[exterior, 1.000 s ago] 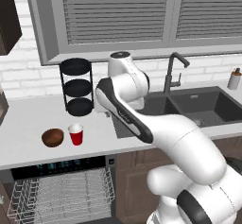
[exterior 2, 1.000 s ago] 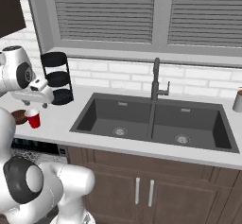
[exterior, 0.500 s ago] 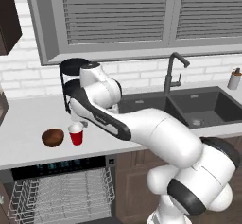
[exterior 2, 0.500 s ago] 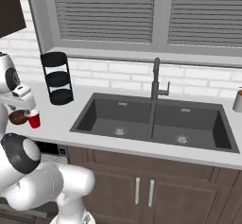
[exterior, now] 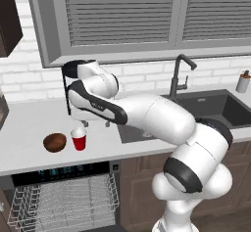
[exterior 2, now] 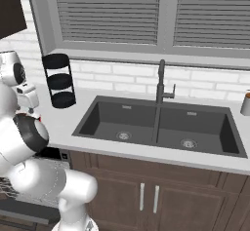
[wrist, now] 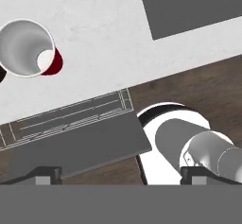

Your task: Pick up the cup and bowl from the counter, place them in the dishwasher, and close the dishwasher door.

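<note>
Left base view had the bowl (exterior: 54, 142) and cup (exterior: 79, 139) side by side on the counter (exterior: 24, 128), dishwasher (exterior: 61, 199) open below. Nothing loaded yet. Gripper (exterior: 93, 124), hovering near the cup, looked wide open and empty, I think.

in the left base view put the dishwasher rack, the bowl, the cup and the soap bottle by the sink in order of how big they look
1. The dishwasher rack, by far the largest.
2. The bowl and the cup look much alike: the bowl is wider, the cup taller, so no ranking between them.
3. The soap bottle looks smallest, though it stands farther from the camera.
</note>
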